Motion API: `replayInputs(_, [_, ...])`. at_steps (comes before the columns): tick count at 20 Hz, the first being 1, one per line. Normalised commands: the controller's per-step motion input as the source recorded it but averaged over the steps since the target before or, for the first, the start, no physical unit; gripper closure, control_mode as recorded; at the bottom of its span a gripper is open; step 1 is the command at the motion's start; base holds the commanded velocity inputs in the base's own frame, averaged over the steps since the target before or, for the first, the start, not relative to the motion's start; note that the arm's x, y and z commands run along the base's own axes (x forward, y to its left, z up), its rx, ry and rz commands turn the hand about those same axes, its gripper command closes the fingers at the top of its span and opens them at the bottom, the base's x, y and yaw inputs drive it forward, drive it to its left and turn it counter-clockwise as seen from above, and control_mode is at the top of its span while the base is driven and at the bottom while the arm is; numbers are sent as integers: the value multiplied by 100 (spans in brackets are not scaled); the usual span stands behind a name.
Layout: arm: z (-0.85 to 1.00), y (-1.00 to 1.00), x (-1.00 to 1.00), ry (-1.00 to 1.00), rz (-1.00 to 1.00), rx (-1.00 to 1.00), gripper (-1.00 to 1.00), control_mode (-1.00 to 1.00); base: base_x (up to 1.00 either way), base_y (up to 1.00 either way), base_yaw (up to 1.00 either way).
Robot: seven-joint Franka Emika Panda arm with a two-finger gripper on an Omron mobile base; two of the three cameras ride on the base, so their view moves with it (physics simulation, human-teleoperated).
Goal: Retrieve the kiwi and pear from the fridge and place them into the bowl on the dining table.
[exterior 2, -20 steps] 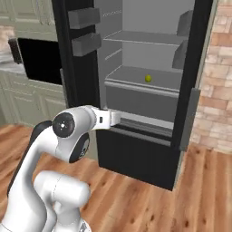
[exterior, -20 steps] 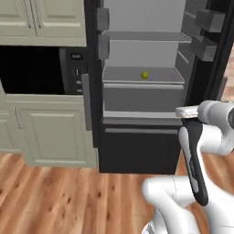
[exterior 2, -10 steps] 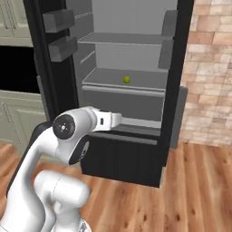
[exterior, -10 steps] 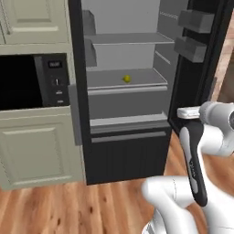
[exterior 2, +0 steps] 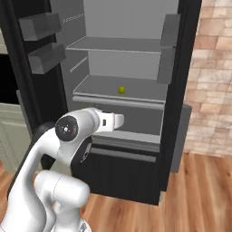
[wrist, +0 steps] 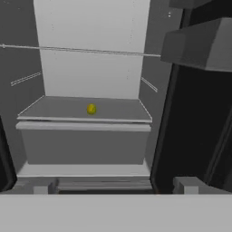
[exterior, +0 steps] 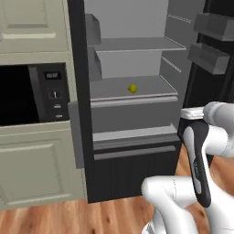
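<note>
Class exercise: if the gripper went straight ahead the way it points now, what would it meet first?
Judging by the hand view, the open gripper faces into the open fridge. Straight ahead it would probably meet the grey drawer front below the shelf holding the pear. Depth is uncertain.

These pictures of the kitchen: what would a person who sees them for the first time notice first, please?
First, the black fridge stands wide open, its grey shelves almost bare. One small yellow fruit, the pear, sits alone on the lower shelf, near the middle. In front of it, the white arm points at the open fridge, and its claw is open and holds nothing.
</note>
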Motion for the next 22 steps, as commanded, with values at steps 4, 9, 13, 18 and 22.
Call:
replayInputs(4, [0,0,0,0,0,0,-100,100,75,26,0])
replayInputs(9, [0,0,0,0,0,0,-100,100,69,20,0])
replayInputs(13, [0,0,0,0,0,0,-100,100,61,35,0])
replayInputs(18, [0,0,0,0,0,0,-100,100,48,31,0])
replayInputs(22, [0,0,0,0,0,0,-100,100,9,3,0])
